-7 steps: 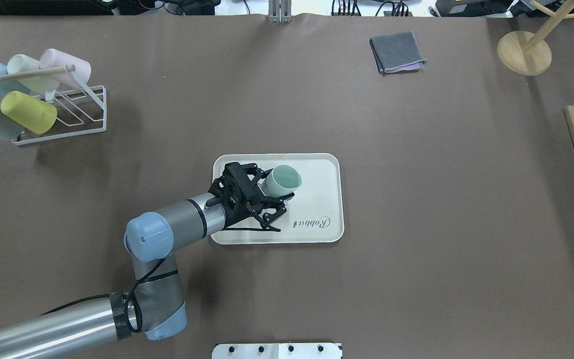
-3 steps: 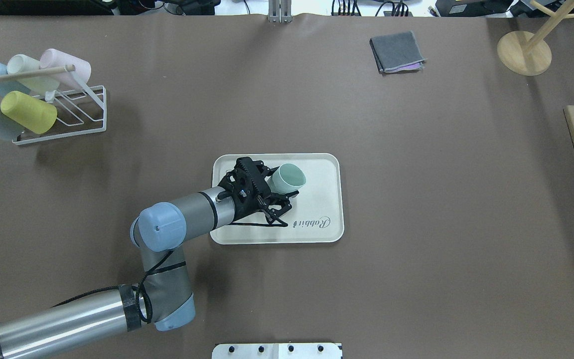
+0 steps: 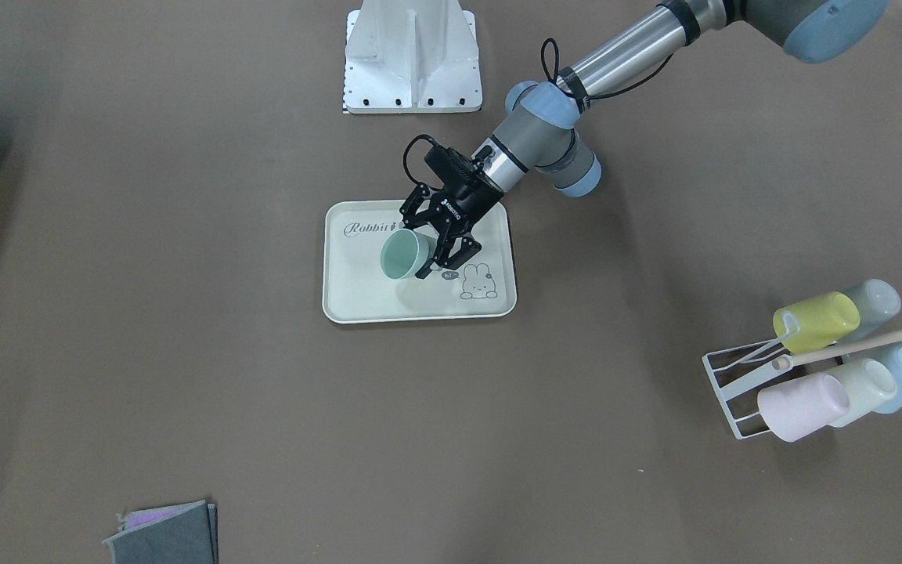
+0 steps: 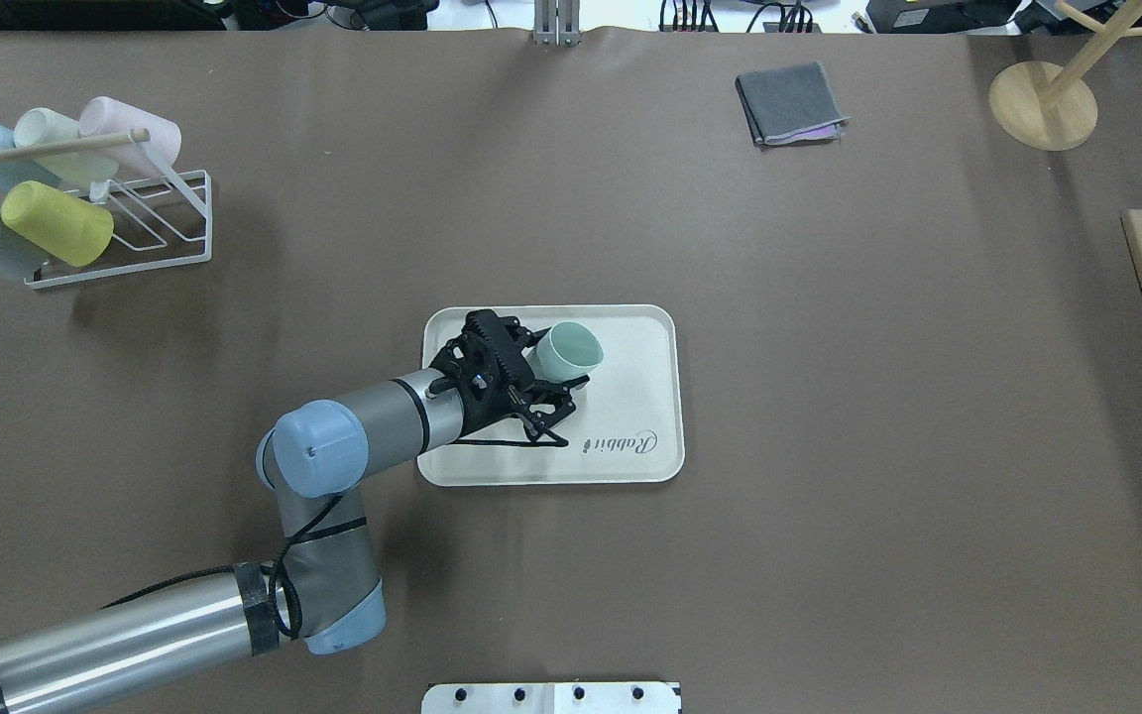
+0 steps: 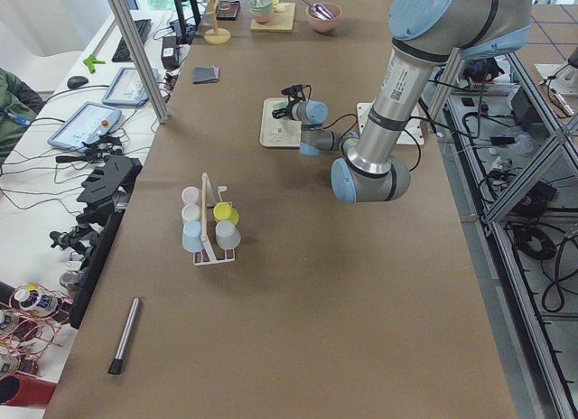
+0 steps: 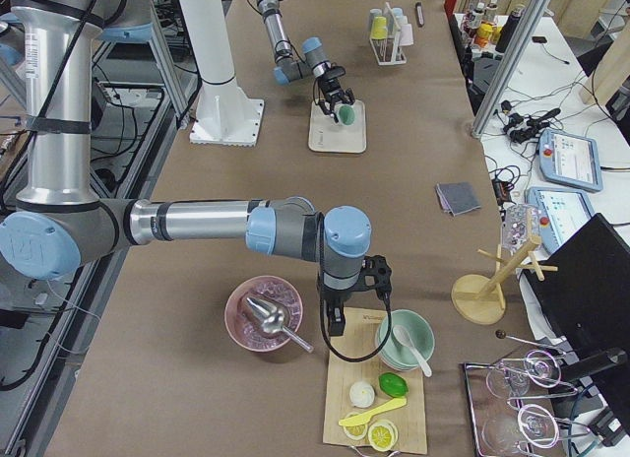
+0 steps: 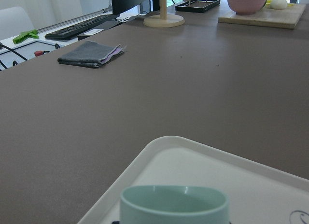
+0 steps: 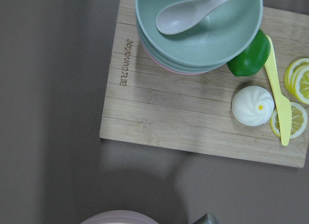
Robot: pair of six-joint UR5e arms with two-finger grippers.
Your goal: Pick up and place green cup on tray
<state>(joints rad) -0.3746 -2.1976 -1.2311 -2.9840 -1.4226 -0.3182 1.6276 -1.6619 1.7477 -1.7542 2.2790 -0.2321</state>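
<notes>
— Where is the cup [image 3: 398,256] at this moment?
— The left gripper [image 3: 429,247] has it over the tray [image 3: 357,301], around the middle, between the "Rabbit" lettering and the bunny drawing. The two fingers are opening around the cup's wall, one on each side.
— Is the cup standing straight?
— No, it is leaning. In the front-facing view its mouth is turning partly toward the camera, and its shadow is falling on the tray just beside it. Whether its base is touching the tray, the views are not showing clearly.
— What is the right gripper [image 6: 335,324] doing?
— It is hanging above the board [image 8: 159,113], close to the stacked bowls [image 8: 212,45]. It is appearing only in a side view, with its fingers apart.
— And what else is lying on the table?
— A white rack [image 4: 170,213] is carrying five pastel cups, well apart from the tray, on the robot's left. A folded grey cloth [image 4: 791,102] is lying near the far edge.
</notes>
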